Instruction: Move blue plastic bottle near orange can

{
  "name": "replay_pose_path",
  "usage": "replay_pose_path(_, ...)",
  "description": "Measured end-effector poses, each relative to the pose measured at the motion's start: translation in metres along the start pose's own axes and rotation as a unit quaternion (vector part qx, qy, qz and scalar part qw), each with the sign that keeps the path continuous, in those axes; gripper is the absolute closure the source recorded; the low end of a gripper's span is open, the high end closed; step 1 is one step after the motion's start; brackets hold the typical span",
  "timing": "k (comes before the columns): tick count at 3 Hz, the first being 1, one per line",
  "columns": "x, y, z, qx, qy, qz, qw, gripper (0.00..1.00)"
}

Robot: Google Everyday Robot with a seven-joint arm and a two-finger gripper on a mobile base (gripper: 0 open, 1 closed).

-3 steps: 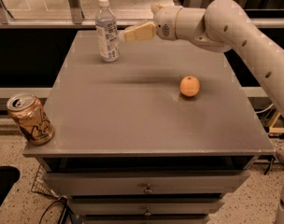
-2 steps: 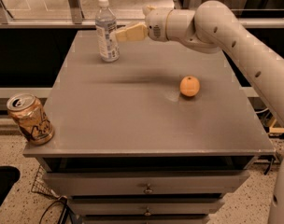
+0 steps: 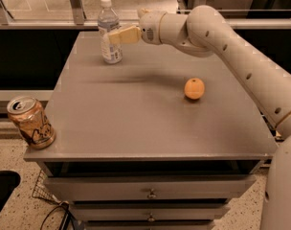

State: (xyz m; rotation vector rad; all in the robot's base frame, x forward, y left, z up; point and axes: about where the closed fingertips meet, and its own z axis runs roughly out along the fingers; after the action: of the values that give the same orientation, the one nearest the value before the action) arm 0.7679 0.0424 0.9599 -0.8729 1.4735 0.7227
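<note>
A wide grey metal drawer cabinet fills the view, and my white jointed arm reaches over it from the 3 o'clock side. The tall, clear blue plastic bottle with a white cap stands upright at the top's 11 o'clock corner. My tan gripper is against its 3 o'clock side, and it is spread open. The short orange can stands at the 8 o'clock corner, well apart from the bottle, and a small round orange fruit lies toward 3 o'clock.

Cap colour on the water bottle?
White cap on the blue plastic bottle, camera view; gripper level with its label.
</note>
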Motion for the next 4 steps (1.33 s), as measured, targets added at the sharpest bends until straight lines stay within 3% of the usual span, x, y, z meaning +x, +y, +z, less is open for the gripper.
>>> replay_pose_path(3, 0.008, -0.014, 0.039, 0.009, -0.015, 0.019, 0.9997, 0.0)
replay_pose_path(4, 0.004, -0.015, 0.049, 0.007, -0.028, 0.018, 0.9994, 0.16)
